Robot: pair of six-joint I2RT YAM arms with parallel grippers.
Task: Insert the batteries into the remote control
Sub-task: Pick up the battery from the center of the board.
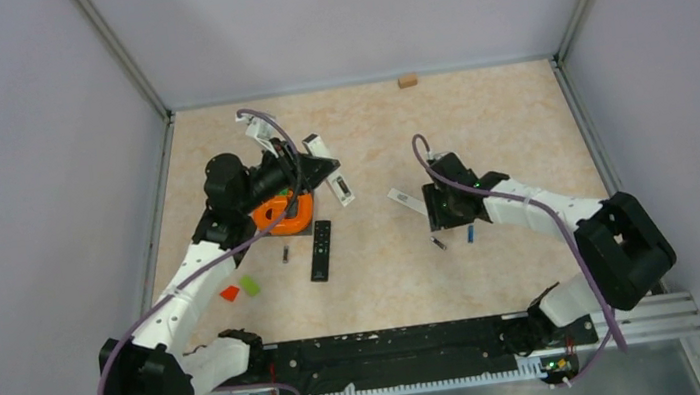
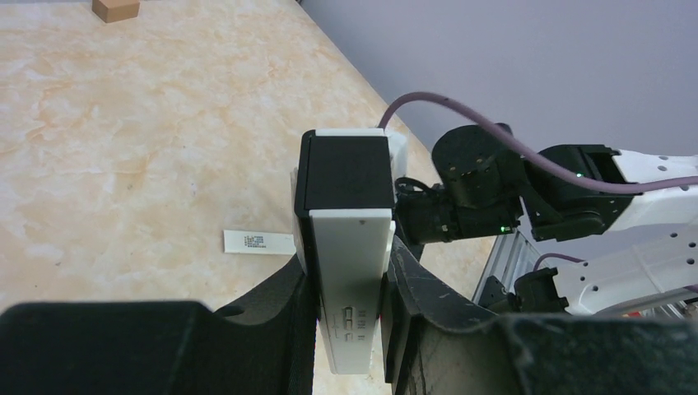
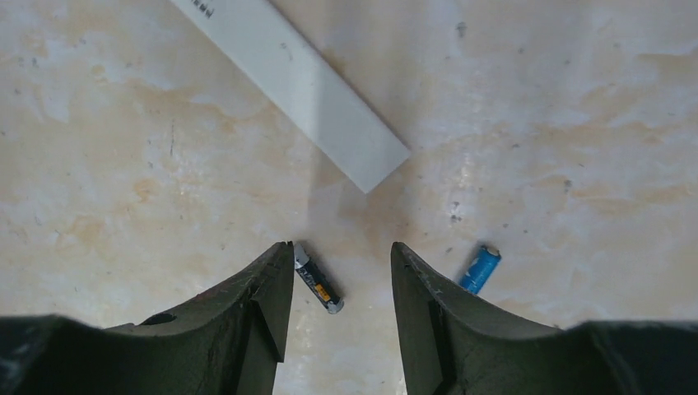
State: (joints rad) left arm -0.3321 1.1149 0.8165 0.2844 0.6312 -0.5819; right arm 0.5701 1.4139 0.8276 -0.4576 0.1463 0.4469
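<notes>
beige marbled surface [image 1: 370, 145], grey walls. right hand [image 3: 342, 251] has its jaws apart, straddling a dark battery [image 3: 318, 288] lying flat; blue battery [image 3: 480, 268] just outside its right finger. white strip [image 3: 304, 90] beyond. farther back, left hand [image 2: 347, 263] clamped on the white remote [image 2: 344, 173], held above the surface.

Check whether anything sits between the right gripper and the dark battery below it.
Nothing visible. The dark battery lies uncovered between the open fingers of the right gripper; the blue battery and the white strip lie aside.
</notes>
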